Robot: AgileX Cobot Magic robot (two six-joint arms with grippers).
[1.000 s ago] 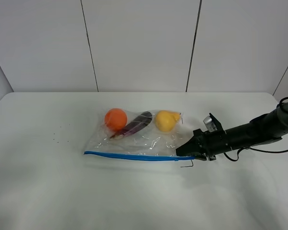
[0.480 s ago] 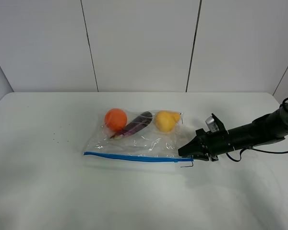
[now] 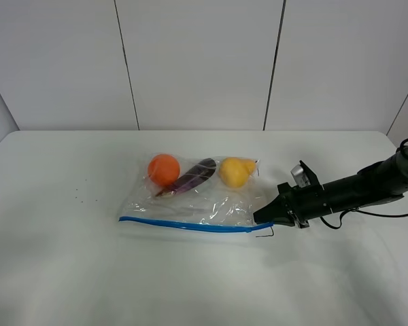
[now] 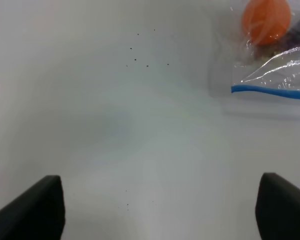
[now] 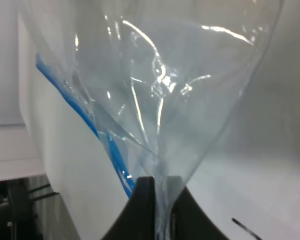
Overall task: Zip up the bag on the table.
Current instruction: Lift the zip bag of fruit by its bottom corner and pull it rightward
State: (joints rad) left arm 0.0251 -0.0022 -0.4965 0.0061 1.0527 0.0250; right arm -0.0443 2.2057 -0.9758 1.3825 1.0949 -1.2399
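The clear plastic bag (image 3: 197, 197) lies on the white table (image 3: 68, 272), blue zipper strip (image 3: 183, 224) along its near edge. Inside it are an orange ball (image 3: 164, 168), a dark purple piece (image 3: 190, 176) and a yellow piece (image 3: 234, 171). My right gripper (image 3: 264, 216) is shut on the bag's right corner; in the right wrist view the fingers (image 5: 145, 200) pinch the clear film (image 5: 160, 100) beside the blue strip (image 5: 110, 145). My left gripper (image 4: 157, 210) is open and empty over bare table, well left of the bag's left end (image 4: 270, 75); the left arm is not in the exterior view.
A small dark wire hook (image 3: 264, 234) lies on the table just below the bag's right corner. Tiny dark specks (image 3: 81, 193) dot the table at the left. White wall panels (image 3: 197, 61) stand behind the table's far edge.
My right gripper has closed on the bag's right corner, which is not yet lifted. The bag's contents have barely shifted.
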